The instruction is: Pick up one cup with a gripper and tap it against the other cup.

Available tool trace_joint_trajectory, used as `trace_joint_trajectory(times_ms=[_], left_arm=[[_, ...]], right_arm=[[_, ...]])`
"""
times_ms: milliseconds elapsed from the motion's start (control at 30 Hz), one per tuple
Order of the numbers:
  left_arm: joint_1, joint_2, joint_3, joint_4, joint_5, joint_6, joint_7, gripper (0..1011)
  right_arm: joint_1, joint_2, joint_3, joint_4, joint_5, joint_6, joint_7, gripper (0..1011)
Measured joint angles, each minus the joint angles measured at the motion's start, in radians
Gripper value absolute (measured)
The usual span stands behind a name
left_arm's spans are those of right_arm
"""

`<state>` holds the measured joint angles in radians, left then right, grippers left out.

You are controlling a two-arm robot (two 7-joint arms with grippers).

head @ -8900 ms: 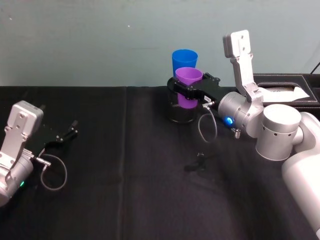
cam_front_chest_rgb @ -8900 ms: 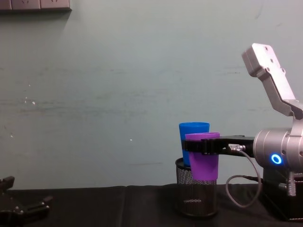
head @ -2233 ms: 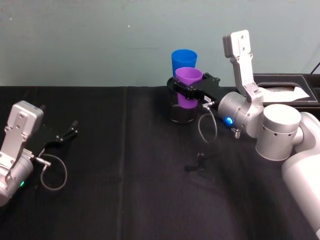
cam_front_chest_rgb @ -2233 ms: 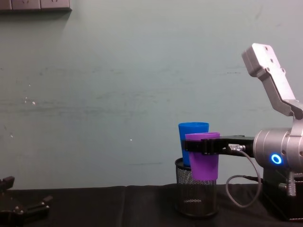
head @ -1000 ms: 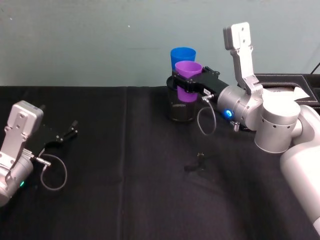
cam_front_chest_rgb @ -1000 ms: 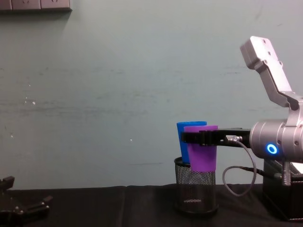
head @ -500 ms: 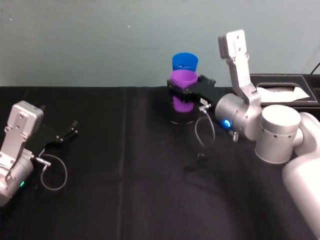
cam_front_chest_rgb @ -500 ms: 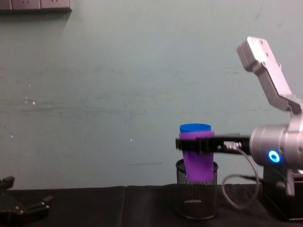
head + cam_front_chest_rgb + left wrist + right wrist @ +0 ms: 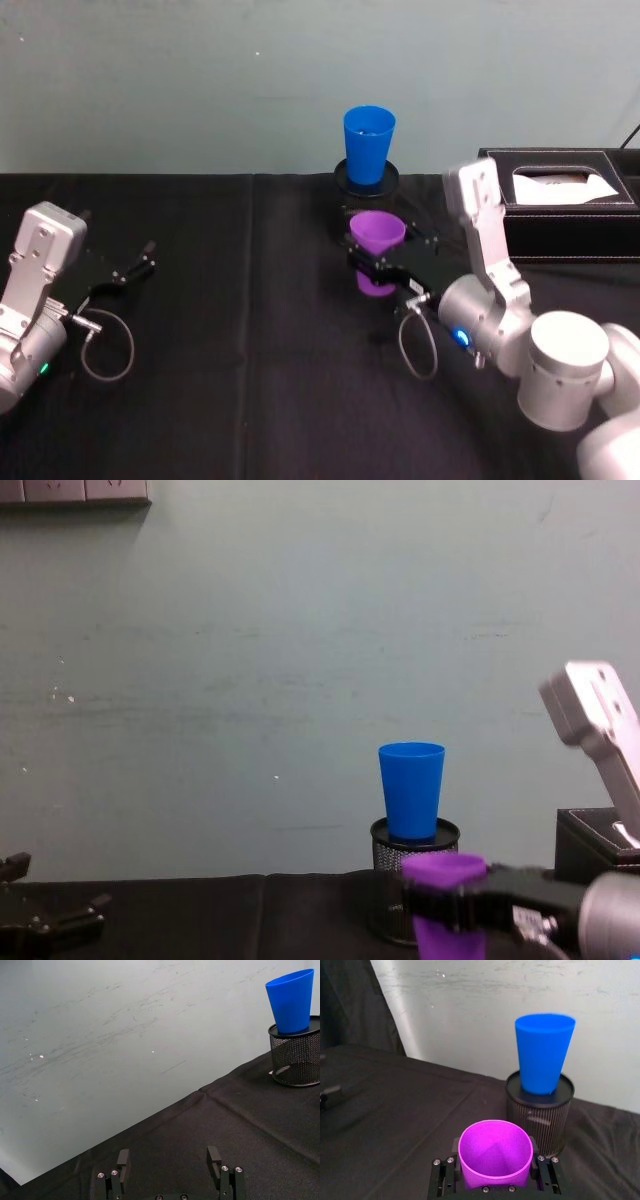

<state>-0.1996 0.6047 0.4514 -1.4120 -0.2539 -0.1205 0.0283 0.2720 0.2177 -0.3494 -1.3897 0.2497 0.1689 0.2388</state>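
One purple cup sits clamped in right hand.

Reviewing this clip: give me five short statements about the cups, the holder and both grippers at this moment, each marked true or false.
1. The right gripper is shut on the purple plastic tumbler. True.
2. The bright blue plastic tumbler lies on its side on the black cloth. False: it stands upright on the black wire-mesh pen holder.
3. The purple tumbler touches the blue tumbler. False: they are apart, with the purple one nearer the robot.
4. The left gripper is open and holds nothing, at the table's left side. True.
5. The purple tumbler is held with its mouth facing down. False: its open mouth faces up.
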Motion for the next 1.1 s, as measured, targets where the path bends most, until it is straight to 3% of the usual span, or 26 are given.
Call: trace_joint_trajectory(times_ms=[367, 433, 767, 933, 1100], left_arm=[[0.000, 0.000, 0.000, 0.000, 0.000, 0.000, 0.000, 1000], [0.000, 0.000, 0.000, 0.000, 0.000, 0.000, 0.000, 1000], [0.000, 0.000, 0.000, 0.000, 0.000, 0.000, 0.000, 1000], [0.000, 0.000, 0.000, 0.000, 0.000, 0.000, 0.000, 1000], [0.000, 0.000, 0.000, 0.000, 0.000, 0.000, 0.000, 1000]], right_arm=[[-0.085, 0.009, 0.001, -0.031, -0.031, -0.064, 0.012, 738], [-0.089, 0.008, 0.002, -0.031, -0.036, -0.068, 0.012, 780], [-0.094, -0.002, 0.025, -0.051, -0.039, -0.056, 0.014, 1002], [-0.087, -0.005, 0.047, -0.094, -0.035, -0.045, 0.004, 1003], [-0.057, -0.021, 0.085, -0.130, -0.041, -0.008, -0.052, 1002]])
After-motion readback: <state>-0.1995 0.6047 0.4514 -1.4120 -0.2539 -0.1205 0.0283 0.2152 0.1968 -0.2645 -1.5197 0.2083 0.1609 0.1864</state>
